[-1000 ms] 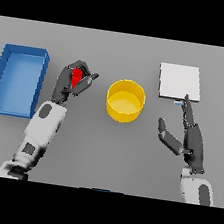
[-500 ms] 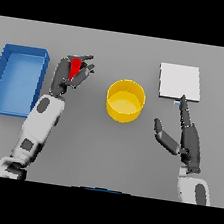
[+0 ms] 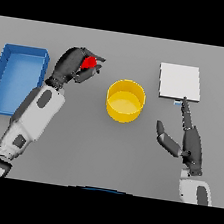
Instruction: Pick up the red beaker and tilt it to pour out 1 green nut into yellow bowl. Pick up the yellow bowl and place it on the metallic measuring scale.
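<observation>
Left hand (image 3: 72, 68) is curled round the red beaker (image 3: 89, 62), held left of the yellow bowl (image 3: 125, 101) and apart from it. Bowl sits mid-table; no nut visible inside. Right hand (image 3: 188, 141) idle, fingers straight, just near of the metallic scale (image 3: 179, 81). Blue bin (image 3: 21, 53) far left. Judged: step 1 grasp done; pour of 1 nut and bowl-to-scale move both left.

left hand (image 3: 72, 68): curled round the red beaker (image 3: 89, 62), between blue tray and bowl
yellow bowl (image 3: 125, 101): mid-worktop
blue tray (image 3: 10, 58): left edge
scale (image 3: 179, 81): right, far side
right hand (image 3: 188, 140): fingers straight, just below the scale
</observation>
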